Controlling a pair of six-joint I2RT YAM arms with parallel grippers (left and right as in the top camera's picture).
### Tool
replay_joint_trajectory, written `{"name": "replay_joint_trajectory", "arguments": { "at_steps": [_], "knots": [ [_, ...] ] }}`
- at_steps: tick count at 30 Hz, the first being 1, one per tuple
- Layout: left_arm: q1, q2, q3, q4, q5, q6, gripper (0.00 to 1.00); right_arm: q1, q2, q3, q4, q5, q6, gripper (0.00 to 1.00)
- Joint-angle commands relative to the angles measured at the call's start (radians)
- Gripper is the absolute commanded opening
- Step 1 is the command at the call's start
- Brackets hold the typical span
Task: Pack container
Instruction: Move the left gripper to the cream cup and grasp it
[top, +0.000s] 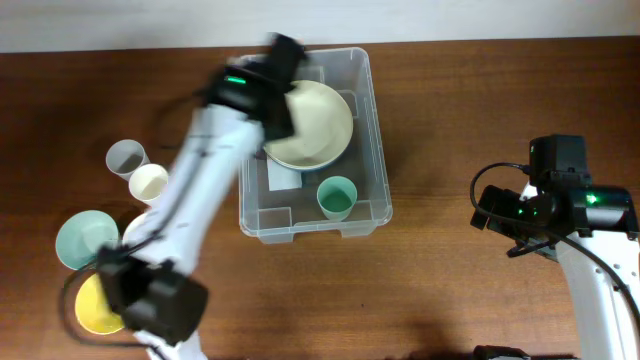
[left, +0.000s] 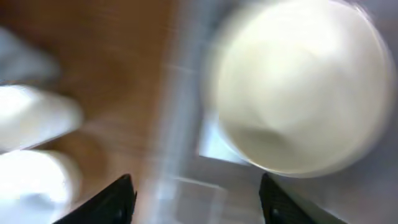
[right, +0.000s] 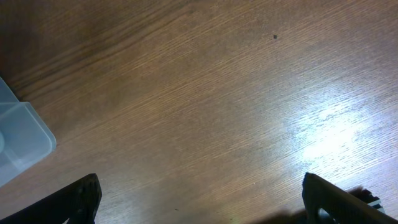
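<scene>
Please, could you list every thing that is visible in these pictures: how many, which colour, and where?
container: one, clear, middle of the table
large bowl: one, cream, inside the container, far end
green cup: one, green, inside the container, near end
label: one, white, on the container's floor
grey cup: one, grey, left of the container
cream cup: one, cream, beside the grey cup
mint bowl: one, mint, near left
yellow bowl: one, yellow, partly under the left arm
table: one, brown wood
left tool: one, black, open, over the container's left wall
right tool: one, black, open, over bare table
</scene>
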Motion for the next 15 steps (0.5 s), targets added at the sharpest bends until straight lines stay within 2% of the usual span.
{"name": "replay_joint_trajectory", "arguments": {
  "at_steps": [1,9,12,15],
  "knots": [
    [0.153,-0.026,0.008,-0.063,-0.039,0.011,0.67,-0.001,-0.006,-0.003,0.001,-0.002,-0.007,0.99],
    [0.387,0.003,-0.098,-0.068,0.003,0.012,0.67,-0.001,-0.006,-0.003,0.002,-0.002,-0.007,0.99],
    [0.424,0.006,-0.184,-0.015,0.007,0.023,0.66,-0.001,-0.006,-0.003,0.001,-0.002,-0.007,0.99],
    [0.455,0.006,-0.309,0.101,0.071,0.095,0.66,-0.001,-0.006,-0.003,0.001,-0.002,-0.007,0.99]
  ]
}}
